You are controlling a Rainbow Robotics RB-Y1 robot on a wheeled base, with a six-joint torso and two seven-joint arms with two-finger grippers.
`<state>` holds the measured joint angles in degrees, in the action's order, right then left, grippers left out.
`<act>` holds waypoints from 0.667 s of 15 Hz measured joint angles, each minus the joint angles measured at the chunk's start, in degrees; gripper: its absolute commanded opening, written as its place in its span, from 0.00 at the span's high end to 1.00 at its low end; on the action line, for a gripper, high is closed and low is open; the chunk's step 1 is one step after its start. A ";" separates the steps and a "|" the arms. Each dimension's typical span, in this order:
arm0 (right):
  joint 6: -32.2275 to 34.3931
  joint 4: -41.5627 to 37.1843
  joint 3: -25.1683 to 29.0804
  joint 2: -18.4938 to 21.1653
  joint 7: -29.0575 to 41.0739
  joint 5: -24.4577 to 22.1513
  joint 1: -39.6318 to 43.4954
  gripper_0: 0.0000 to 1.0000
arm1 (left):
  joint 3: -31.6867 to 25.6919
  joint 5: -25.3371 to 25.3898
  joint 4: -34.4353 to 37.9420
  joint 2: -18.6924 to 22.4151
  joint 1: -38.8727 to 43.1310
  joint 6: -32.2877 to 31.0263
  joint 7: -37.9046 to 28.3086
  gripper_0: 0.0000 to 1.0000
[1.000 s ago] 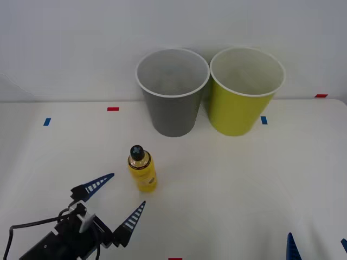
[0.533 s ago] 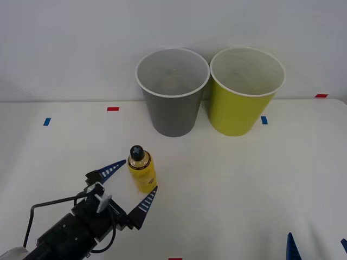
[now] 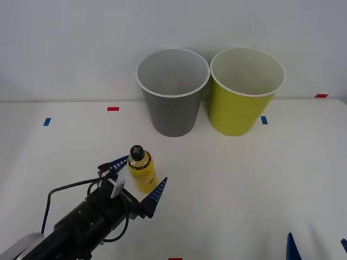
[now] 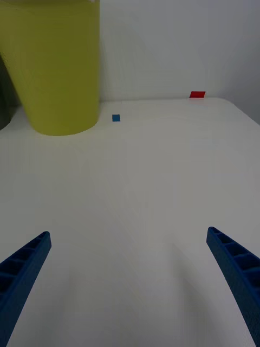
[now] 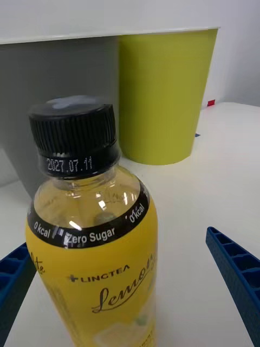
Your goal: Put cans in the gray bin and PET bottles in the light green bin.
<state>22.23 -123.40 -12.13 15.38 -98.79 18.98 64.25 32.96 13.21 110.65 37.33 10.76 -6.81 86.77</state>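
White counter (image 3: pixel 244 179) against a plain white wall, small red and blue tape marks (image 3: pixel 113 109) scattered on it. At the back the gray bin (image 3: pixel 172 95) and the light green bin (image 3: pixel 245 93) stand upright side by side, rims nearly touching, gray one on my left. The PET bottle (image 3: pixel 141 169) stands upright on the counter in front of the gray bin, well apart from it, black cap on, yellow label. My left hand (image 3: pixel 137 179) reaches in from the lower left, low over the counter, spread wide with one blue finger on each side of the bottle; the fingers (image 3: pixel 158 194) flank its body, not yet pressing, a clear gap shows only on the right finger's side. Left wrist view: the bottle (image 5: pixel 92 255) sits close between my two fingertips (image 5: pixel 235 265), nearer the left one, label reads Zero Sugar and Lemon, cap stamped 2027.07.11; the gray bin (image 5: pixel 59 97) and the light green bin (image 5: pixel 165 92) stand behind it. My right hand (image 3: pixel 317 246) is parked at the lower right edge of the counter, just its blue tips peeking in. Right wrist view: right hand (image 4: pixel 130 276) spread apart, grasping nothing, bare counter between the fingers, light green bin (image 4: pixel 54 65) ahead, a blue tape mark (image 4: pixel 116 117) just beside its base.
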 measured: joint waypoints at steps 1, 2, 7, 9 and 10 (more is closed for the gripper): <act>0.00 0.00 0.00 0.00 0.00 0.00 0.00 0.00 | 0.00 0.11 0.00 -0.15 -0.55 0.73 -0.11 0.00; 0.00 0.00 0.00 0.00 0.00 0.00 0.00 0.00 | 0.00 0.24 0.00 -0.21 -1.12 1.39 -0.26 0.00; 0.00 0.00 0.00 0.00 0.00 0.00 0.00 0.00 | -0.07 0.89 0.00 -1.37 -2.63 3.44 -1.00 0.00; 0.00 0.00 0.00 0.00 0.00 0.00 0.00 0.00 | -0.14 1.06 0.00 -1.59 -2.74 3.63 -1.18 0.00; 0.00 0.00 0.00 0.00 0.00 0.00 0.00 0.00 | -0.21 1.06 0.00 -1.59 -2.78 3.65 -1.19 0.00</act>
<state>22.23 -123.40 -12.13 15.38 -98.79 18.98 64.25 32.76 14.27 110.65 35.74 7.98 -3.16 85.58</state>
